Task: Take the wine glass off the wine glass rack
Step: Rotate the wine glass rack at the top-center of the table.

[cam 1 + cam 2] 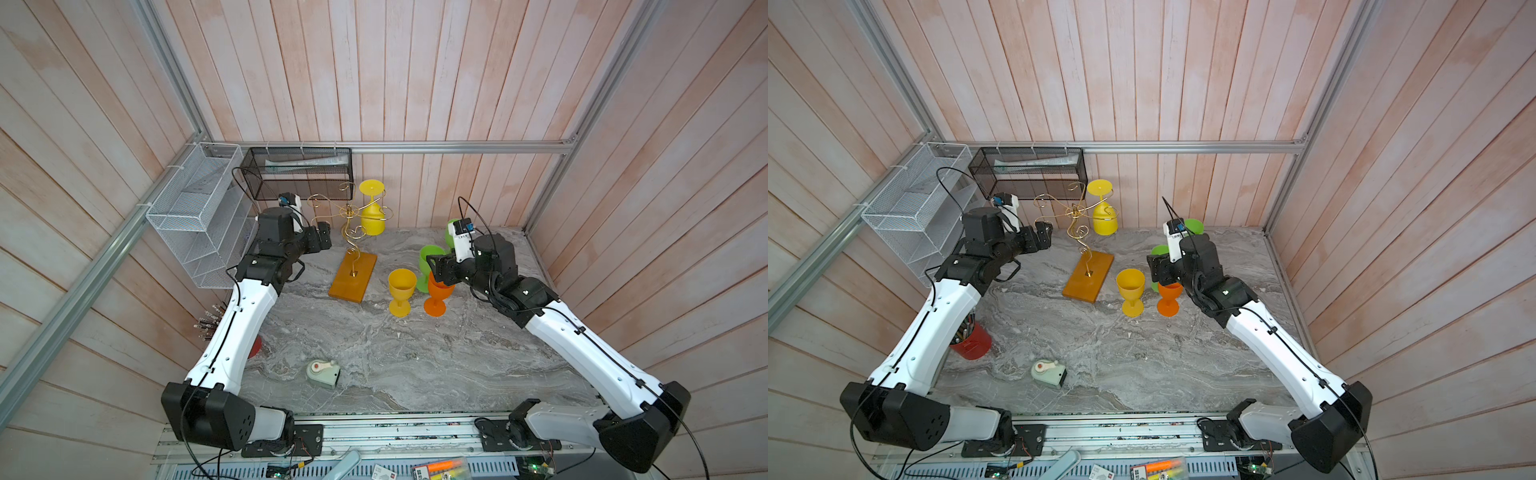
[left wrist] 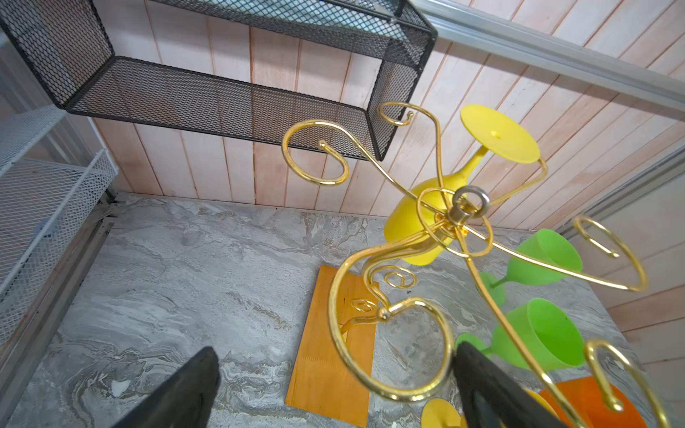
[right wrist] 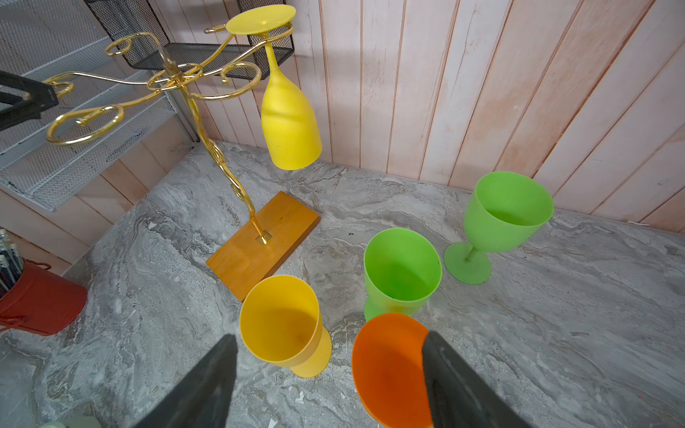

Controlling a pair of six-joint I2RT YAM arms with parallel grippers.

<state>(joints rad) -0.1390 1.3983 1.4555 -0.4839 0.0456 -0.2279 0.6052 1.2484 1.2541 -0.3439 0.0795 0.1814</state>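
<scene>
1. The wine glass rack [image 1: 353,232] stands upper centre in both top views, on the marble tabletop [image 1: 415,361] near the back wall. Its gold wire stem is fixed in a flat orange-brown base [image 1: 353,279].
2. The wine glass [image 1: 372,218] is yellow and hangs bowl-down from a scroll arm on the rack's upper-right side. Its foot sits on top of the wire and its stem passes between the wires. The bowl is clear of the tabletop.
3. The L gripper [image 1: 325,237] is just left of the rack top at scroll-arm height, pointing toward the rack. Its jaws are spread wide w/ nothing clamped. In the left wrist view one gold curl lies between the fingers [image 2: 493,389]. Contact w/ the nearer finger can't be confirmed because the view is too close.
4. The R gripper [image 1: 437,268] is right of centre, above the orange goblet [image 1: 435,297]. Its jaws are apart w/ nothing clamped. In the right wrist view one finger overlaps the goblet rim and the other is well apart from it.
5. Other glasses stand upright on the tabletop:
   - The yellow goblet [image 1: 402,291] is near the base.
   - The near green goblet [image 1: 428,257] and the far green goblet [image 1: 1195,226] stand behind the orange one, partly hidden by the R arm.
6. Surroundings:
   - The black mesh basket [image 1: 299,174] is on the back wall, up-left of the rack.
   - The white wire shelf [image 1: 199,216] is on the left wall.
   - The red pot [image 1: 971,343] w/ tools is at the table's left edge.
   - The pale-green device [image 1: 323,373] is lower centre.
</scene>
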